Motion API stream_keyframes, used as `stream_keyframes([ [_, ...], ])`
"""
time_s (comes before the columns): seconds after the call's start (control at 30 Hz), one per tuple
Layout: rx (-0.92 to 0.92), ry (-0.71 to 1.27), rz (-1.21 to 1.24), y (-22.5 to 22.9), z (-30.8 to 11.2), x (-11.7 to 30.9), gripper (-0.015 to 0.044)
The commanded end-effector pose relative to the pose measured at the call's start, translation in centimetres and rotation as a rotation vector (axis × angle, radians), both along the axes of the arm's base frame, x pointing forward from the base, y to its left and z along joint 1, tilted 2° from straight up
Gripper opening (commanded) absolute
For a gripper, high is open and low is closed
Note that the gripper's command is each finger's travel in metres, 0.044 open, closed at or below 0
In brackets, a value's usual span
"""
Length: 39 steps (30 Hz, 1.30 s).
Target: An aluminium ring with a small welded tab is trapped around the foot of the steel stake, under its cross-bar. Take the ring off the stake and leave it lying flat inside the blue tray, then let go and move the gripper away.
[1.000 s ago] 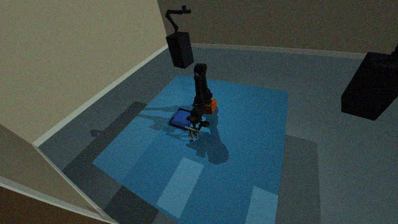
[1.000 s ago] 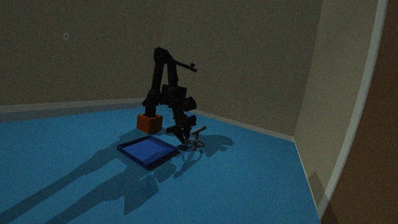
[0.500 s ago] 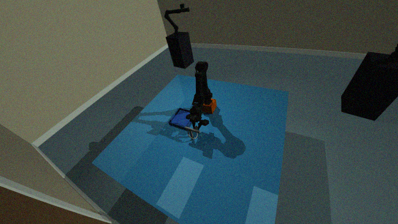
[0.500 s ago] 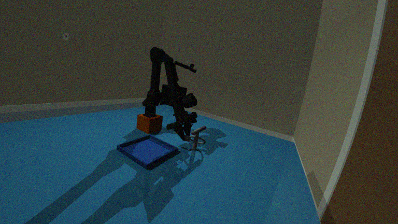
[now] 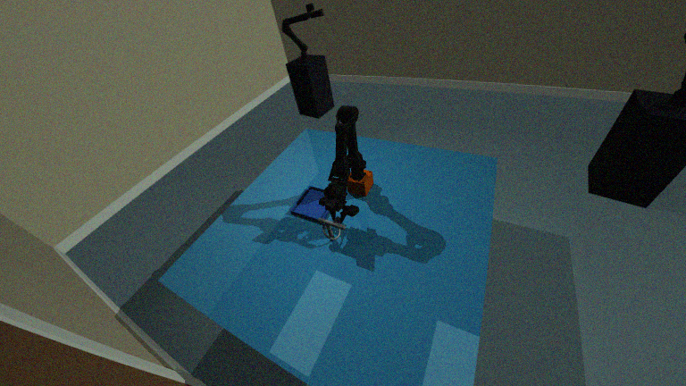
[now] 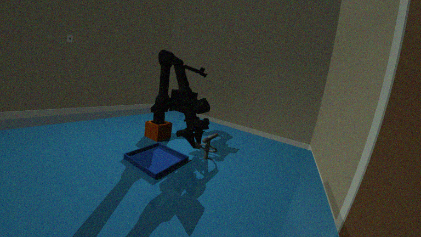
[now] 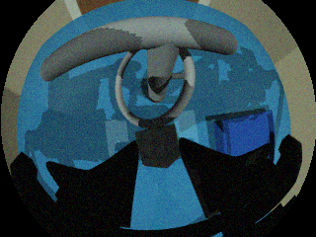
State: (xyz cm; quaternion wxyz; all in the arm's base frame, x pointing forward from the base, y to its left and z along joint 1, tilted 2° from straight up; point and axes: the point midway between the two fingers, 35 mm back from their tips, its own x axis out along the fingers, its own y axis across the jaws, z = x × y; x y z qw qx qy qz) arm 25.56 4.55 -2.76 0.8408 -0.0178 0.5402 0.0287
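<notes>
One ring, caught by its tab, loops your steel stake below the cross-bar.
Your black end effector is clenched on the dark, block-like tab of the grey aluminium ring; you can see the ring raised above the blue bench, around the upright post of the grey steel T-shaped stake. From the top, the arm covers part of the square blue tray, and dim, grainy light blurs the fingertips for you. At the wrist, a black finger cuts across the tray's near side; outside, you get its whole floor, bare blue, partly shaded.
</notes>
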Motion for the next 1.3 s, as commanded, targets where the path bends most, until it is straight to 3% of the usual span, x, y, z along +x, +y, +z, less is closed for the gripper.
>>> stream_keyframes([
  [0.0,0.009,0.019,0.003,-0.1,0.5,0.6,0.0000],
  [0.6,0.049,0.176,0.002,-1.1,2.0,0.6,0.0000],
  [1.27,0.083,0.187,0.004,-1.7,2.5,0.7,0.0000],
])
